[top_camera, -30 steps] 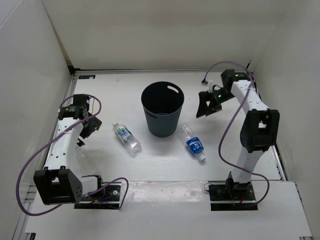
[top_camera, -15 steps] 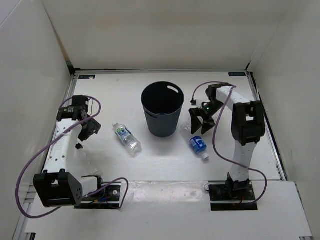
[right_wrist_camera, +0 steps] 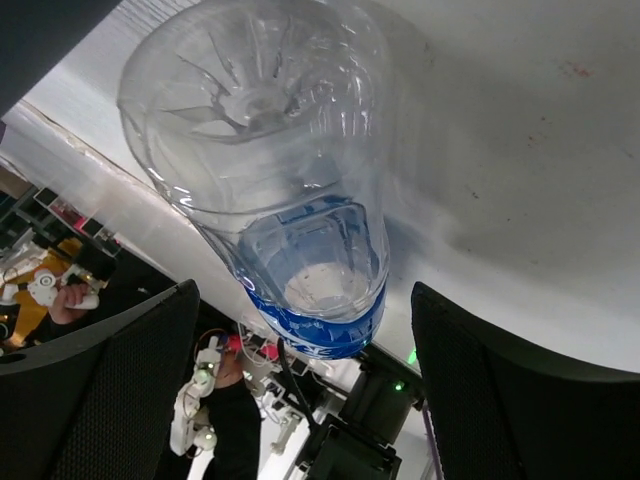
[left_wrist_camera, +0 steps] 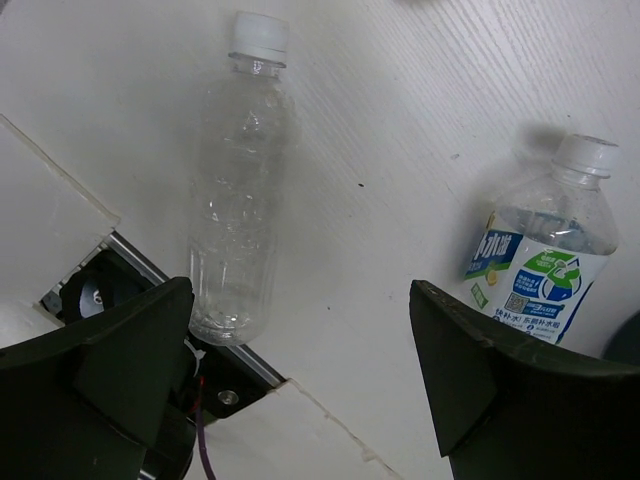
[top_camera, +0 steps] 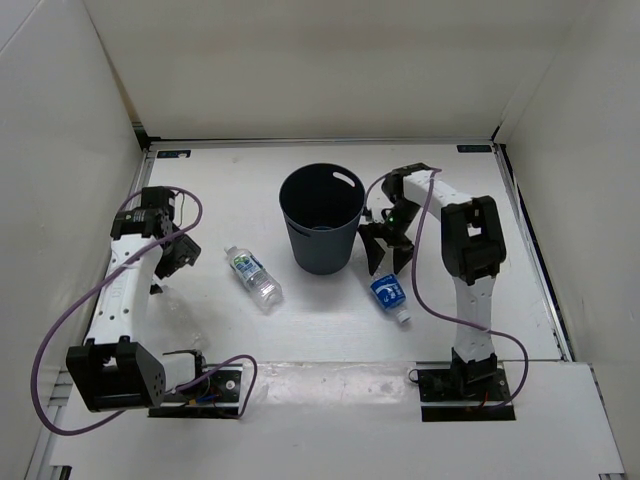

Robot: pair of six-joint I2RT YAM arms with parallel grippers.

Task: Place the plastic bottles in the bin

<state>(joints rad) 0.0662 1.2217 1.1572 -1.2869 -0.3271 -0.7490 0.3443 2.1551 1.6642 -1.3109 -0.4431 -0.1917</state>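
The bin [top_camera: 322,238] stands at the table's middle. The white-and-green label bottle [top_camera: 252,275] lies to its left and also shows in the left wrist view [left_wrist_camera: 535,265]. The blue label bottle [top_camera: 391,297] lies to the bin's right. My right gripper [top_camera: 385,260] is open over that bottle's base end, and the base [right_wrist_camera: 270,150] sits between the fingers [right_wrist_camera: 530,400] without being clamped. My left gripper [top_camera: 172,258] is open and empty near the left wall. The plain clear bottle [left_wrist_camera: 238,200] lies below it by the left finger. The orange bottle is out of view.
White walls close in the table on the left, back and right. The arm bases [top_camera: 200,380] sit at the near edge with purple cables [top_camera: 60,330] looping beside them. The bin stands close to my right gripper's left side.
My right arm has swung from the back right down and left to the blue label bottle beside the bin. The left arm has hardly moved.
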